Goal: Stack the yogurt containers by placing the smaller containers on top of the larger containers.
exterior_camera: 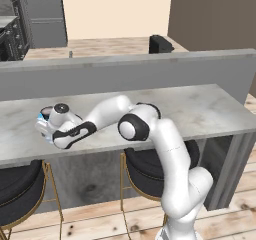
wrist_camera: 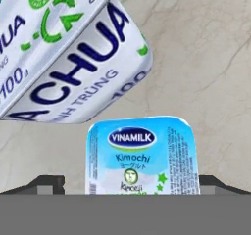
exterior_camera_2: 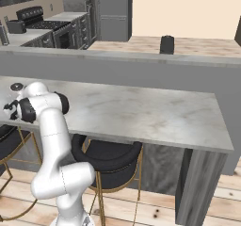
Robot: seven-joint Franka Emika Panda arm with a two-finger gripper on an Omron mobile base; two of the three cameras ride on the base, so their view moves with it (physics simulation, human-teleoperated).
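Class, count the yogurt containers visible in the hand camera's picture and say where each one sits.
2: the small pale-blue pack lies low, between the fingertips; the large white tub fills the upper left. Others may be hidden.

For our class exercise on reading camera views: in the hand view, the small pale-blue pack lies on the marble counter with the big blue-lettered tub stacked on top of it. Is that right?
Not quite. The hand view shows the big tub beside the small pale-blue pack, apart from it, not stacked on it. Both rest on the marble counter.
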